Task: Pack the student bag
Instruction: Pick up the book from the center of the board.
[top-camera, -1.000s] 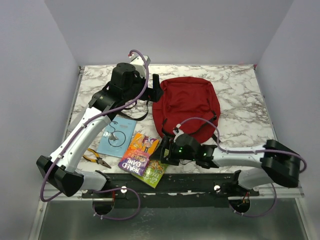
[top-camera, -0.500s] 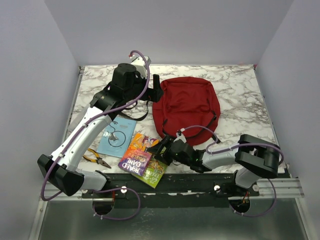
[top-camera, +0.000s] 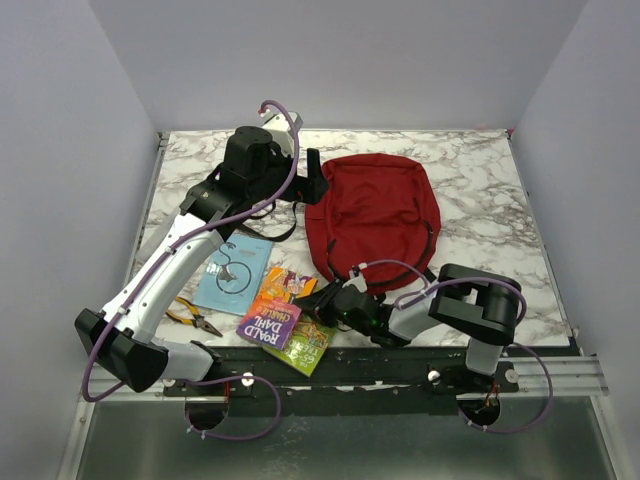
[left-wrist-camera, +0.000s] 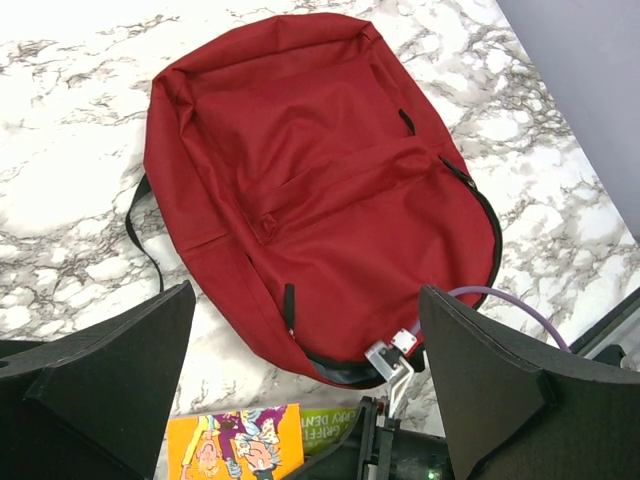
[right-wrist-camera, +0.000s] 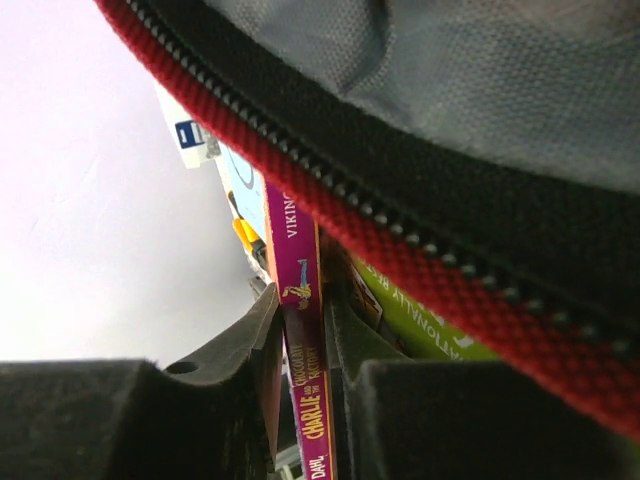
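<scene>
Limp and light on the table: student bag, probably best pinched at its zipper edge. Above it, left gripper gaping; at its near rim, right gripper clamped on purple book.

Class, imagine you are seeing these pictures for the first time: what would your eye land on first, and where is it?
The dark-red backpack dominates, lying flat in the middle of the marble table. At the table's near edge, the right gripper pinches the spine of a purple book. The left gripper hovers wide open above the backpack.
</scene>
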